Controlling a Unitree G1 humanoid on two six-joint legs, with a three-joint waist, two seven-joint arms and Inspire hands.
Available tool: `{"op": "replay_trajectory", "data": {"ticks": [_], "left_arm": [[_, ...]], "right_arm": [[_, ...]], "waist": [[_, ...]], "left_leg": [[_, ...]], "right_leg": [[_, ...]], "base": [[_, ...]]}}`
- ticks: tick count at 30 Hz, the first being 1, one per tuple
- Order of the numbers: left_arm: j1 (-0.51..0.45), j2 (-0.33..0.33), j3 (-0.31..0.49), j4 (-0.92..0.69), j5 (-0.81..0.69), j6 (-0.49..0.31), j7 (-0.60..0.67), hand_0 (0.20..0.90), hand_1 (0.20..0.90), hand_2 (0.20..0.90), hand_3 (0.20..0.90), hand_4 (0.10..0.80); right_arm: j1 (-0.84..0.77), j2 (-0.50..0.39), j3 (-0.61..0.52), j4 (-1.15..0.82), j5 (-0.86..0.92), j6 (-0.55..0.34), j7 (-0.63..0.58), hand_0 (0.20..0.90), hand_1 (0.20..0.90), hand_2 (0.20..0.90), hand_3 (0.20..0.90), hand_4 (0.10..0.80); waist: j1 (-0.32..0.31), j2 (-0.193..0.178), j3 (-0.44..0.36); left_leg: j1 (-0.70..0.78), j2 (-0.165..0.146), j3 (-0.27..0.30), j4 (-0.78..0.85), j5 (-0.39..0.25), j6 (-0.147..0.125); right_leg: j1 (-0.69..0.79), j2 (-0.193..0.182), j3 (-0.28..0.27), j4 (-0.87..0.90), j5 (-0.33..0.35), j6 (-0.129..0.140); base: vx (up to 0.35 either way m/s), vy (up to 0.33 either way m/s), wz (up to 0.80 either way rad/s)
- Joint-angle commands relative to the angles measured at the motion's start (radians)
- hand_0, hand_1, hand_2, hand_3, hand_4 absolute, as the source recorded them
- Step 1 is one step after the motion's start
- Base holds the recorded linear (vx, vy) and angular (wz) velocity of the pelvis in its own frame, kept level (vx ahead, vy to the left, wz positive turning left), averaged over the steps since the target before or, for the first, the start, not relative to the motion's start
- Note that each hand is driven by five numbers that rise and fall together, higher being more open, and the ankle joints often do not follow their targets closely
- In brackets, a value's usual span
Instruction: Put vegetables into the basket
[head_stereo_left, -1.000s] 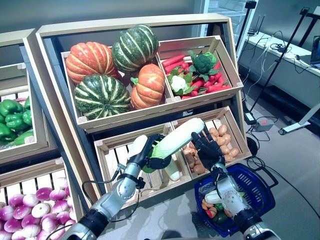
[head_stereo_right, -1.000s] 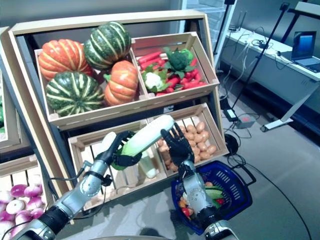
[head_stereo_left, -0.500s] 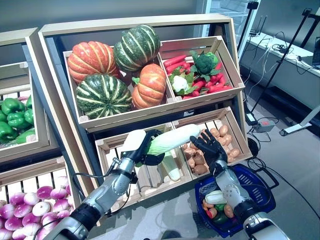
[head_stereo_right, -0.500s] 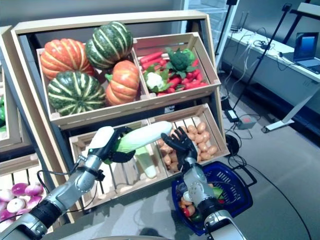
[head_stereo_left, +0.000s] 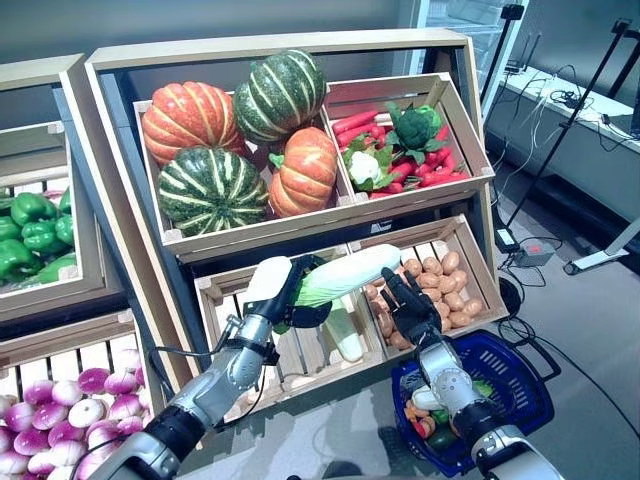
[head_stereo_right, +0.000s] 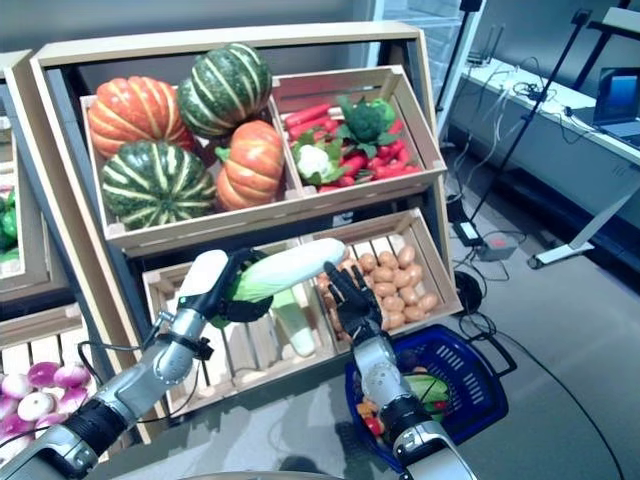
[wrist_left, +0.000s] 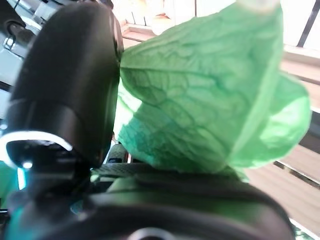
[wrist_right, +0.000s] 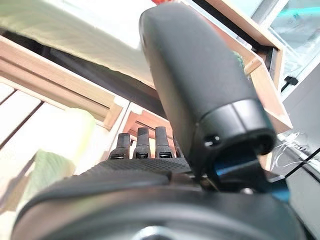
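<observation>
Pale wood forms the slanted display rack (head_stereo_left: 110, 235), seen from the left eye view with its slatted crates. A long white-and-green napa cabbage (head_stereo_left: 345, 278) is held in the air in front of the lower crates, gripped at its leafy green end by the dark left hand (head_stereo_left: 285, 300), whose fingers are curled round it. The dark right hand (head_stereo_left: 408, 308) is raised just beside the cabbage's white end with its fingers spread and straight; whether it touches the cabbage cannot be told. A blue plastic mesh basket (head_stereo_left: 520, 385) stands on the grey floor below the right arm, with several vegetables already lying in it. A second pale cabbage (head_stereo_left: 342, 335) lies in the lower left crate, and small brown potatoes (head_stereo_left: 445, 290) fill the lower right one. Orange and green striped pumpkins (head_stereo_left: 235, 140) are piled in the upper left crate; red peppers, broccoli and cauliflower (head_stereo_left: 400, 150) are heaped in the upper right.

In the right eye view the same arrangement is shown, with the cabbage well above and to the left of the basket.

In the left wrist view, crinkled green leaves (wrist_left: 210, 110) are seen pressed against the thumb (wrist_left: 70, 90).

In the right wrist view, straight fingers (wrist_right: 145, 145) are shown beneath the pale cabbage.
</observation>
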Motion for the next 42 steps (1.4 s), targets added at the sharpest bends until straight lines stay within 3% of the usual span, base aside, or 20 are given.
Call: {"op": "replay_trajectory", "data": {"ticks": [1,4,9,25,30,33,36,42], "left_arm": [[-0.218,-0.097,-0.155,-0.233,0.005,-0.306,-0.005,0.3,0.3,0.3,0.3,0.4],[-0.223,-0.101,-0.162,-0.218,0.009,-0.313,-0.001,0.3,0.3,0.3,0.3,0.4],[-0.222,-0.094,-0.162,-0.22,0.004,-0.317,-0.011,0.3,0.3,0.3,0.3,0.4],[-0.217,-0.079,-0.168,-0.221,-0.097,-0.293,-0.099,0.3,0.3,0.3,0.3,0.4],[-0.2,-0.095,-0.183,-0.19,-0.188,-0.295,-0.146,0.3,0.3,0.3,0.3,0.4],[-0.166,-0.141,-0.184,-0.147,-0.427,-0.271,-0.294,0.3,0.3,0.3,0.3,0.4],[-0.125,-0.192,-0.184,-0.101,-0.594,-0.237,-0.377,0.3,0.3,0.3,0.3,0.4],[-0.097,-0.249,-0.178,-0.068,-0.658,-0.201,-0.434,0.3,0.3,0.3,0.3,0.4]], "right_arm": [[-0.234,0.086,-0.021,0.028,0.117,0.081,0.115,0.9,0.9,0.9,0.9,0.8],[-0.233,0.094,-0.019,0.029,0.208,0.121,0.183,0.9,0.9,0.9,0.9,0.8],[-0.226,0.074,0.011,0.002,0.129,0.13,0.235,0.9,0.9,0.9,0.9,0.8],[-0.336,-0.005,0.033,-0.137,0.172,0.024,0.501,0.9,0.9,0.9,0.9,0.8],[-0.348,0.002,0.031,-0.147,0.263,0.078,0.576,0.9,0.9,0.9,0.9,0.8],[-0.34,0.022,0.048,-0.164,0.329,0.143,0.689,0.9,0.9,0.9,0.9,0.8],[-0.329,0.038,0.064,-0.18,0.317,0.152,0.729,0.9,0.9,0.9,0.9,0.8],[-0.322,0.057,0.082,-0.186,0.219,0.16,0.737,0.9,0.9,0.9,0.9,0.8]], "waist": [[0.021,-0.01,-0.04],[0.022,-0.012,-0.041],[0.022,-0.014,-0.042],[0.033,-0.016,-0.042],[0.037,-0.016,-0.041],[0.042,-0.016,-0.039],[0.044,-0.016,-0.039],[0.045,-0.022,-0.038]], "left_leg": [[0.021,-0.032,0.016,0.002,-0.093,0.031],[0.023,-0.031,0.016,0.002,-0.093,0.031],[0.021,-0.031,0.014,0.002,-0.09,0.03],[0.017,-0.032,-0.004,0.002,-0.091,0.031],[0.018,-0.033,-0.007,0.002,-0.09,0.032],[0.015,-0.033,-0.009,0.002,-0.088,0.033],[0.018,-0.034,-0.01,0.002,-0.088,0.033],[0.015,-0.035,-0.013,0.002,-0.085,0.033]], "right_leg": [[0.002,-0.027,0.008,0.002,0.017,-0.044],[0.004,-0.025,0.007,0.002,0.016,-0.046],[0.002,-0.024,0.007,0.002,0.016,-0.046],[0.002,-0.022,0.004,0.002,0.012,-0.046],[0.003,-0.022,0.005,0.002,0.012,-0.048],[0.003,-0.021,0.004,0.002,0.011,-0.049],[0.007,-0.021,0.003,0.002,0.011,-0.05],[0.006,-0.022,0.002,0.002,0.011,-0.052]], "base": [[0.0,0.0,0.0],[0.0,0.0,0.0],[0.0,0.0,0.0],[0.001,-0.002,0.01],[-0.002,-0.008,0.06],[0.0,0.0,0.0],[-0.002,0.0,0.01],[0.0,0.0,0.0]]}}
